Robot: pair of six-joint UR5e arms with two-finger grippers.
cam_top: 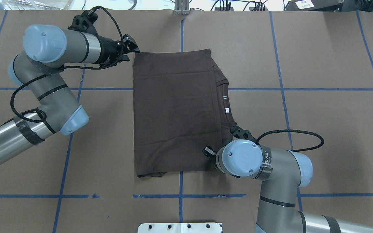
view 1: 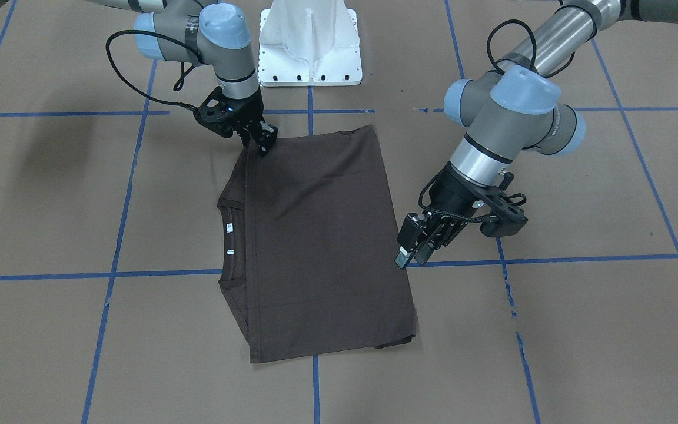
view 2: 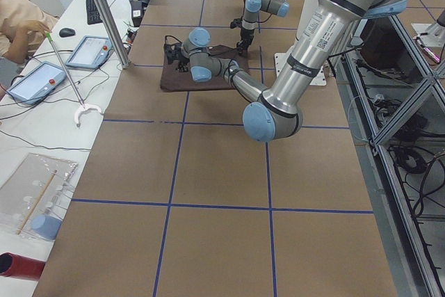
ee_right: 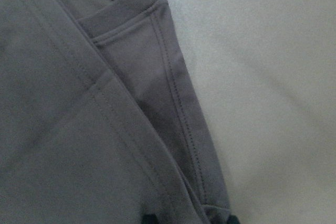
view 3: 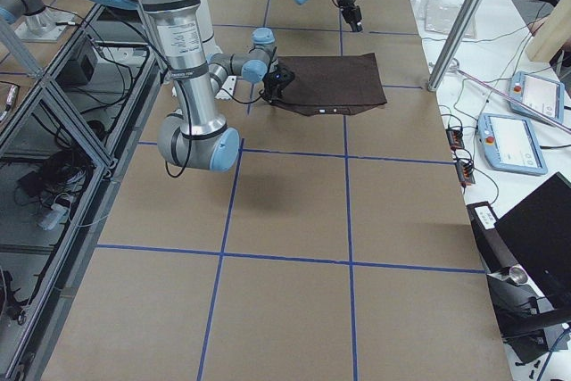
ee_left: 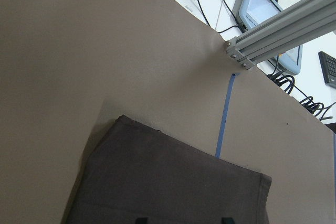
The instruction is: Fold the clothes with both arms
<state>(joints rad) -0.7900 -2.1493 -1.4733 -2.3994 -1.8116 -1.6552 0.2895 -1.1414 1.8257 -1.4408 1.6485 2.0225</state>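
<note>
Step in hand: it looks like a grasp being set up for the next fold. The right gripper [view 1: 261,140] is down at the T-shirt's [cam_top: 173,110] near corner on the collar side. The left gripper [view 1: 412,256] hangs above the shirt's opposite long edge.
Right jaws: its wrist view shows two dark tips apart at the bottom edge with the stitched sleeve hem [ee_right: 178,103] between them. I read them as spread and not yet pinching.
Left jaws: spread with nothing between them. Its wrist camera looks down past both tips onto bare dark cloth and the far corner.
How to do it well: close the right jaws over every layer at that hem, not just the top ply. Bring the left gripper down to a matching corner before anything lifts. Then raise both low and level, so the thin fabric carries over flat and doesn't drag across the paper.
Risk: a one-sided lift probably skews the stack and pulls the tucked sleeves out.
Where the shirt is: flat on the brown-papered table [cam_top: 319,129], centred in front of the white pedestal [view 1: 309,47], across a blue tape line [cam_top: 102,89].
How it looks: dark brown and already folded to a neat rectangle with few wrinkles. The ribbed collar [cam_top: 224,84] and white neck tags [cam_top: 227,110] peek out on the robot's right. A bit of under-layer shows at the near left corner [cam_top: 152,174].
</note>
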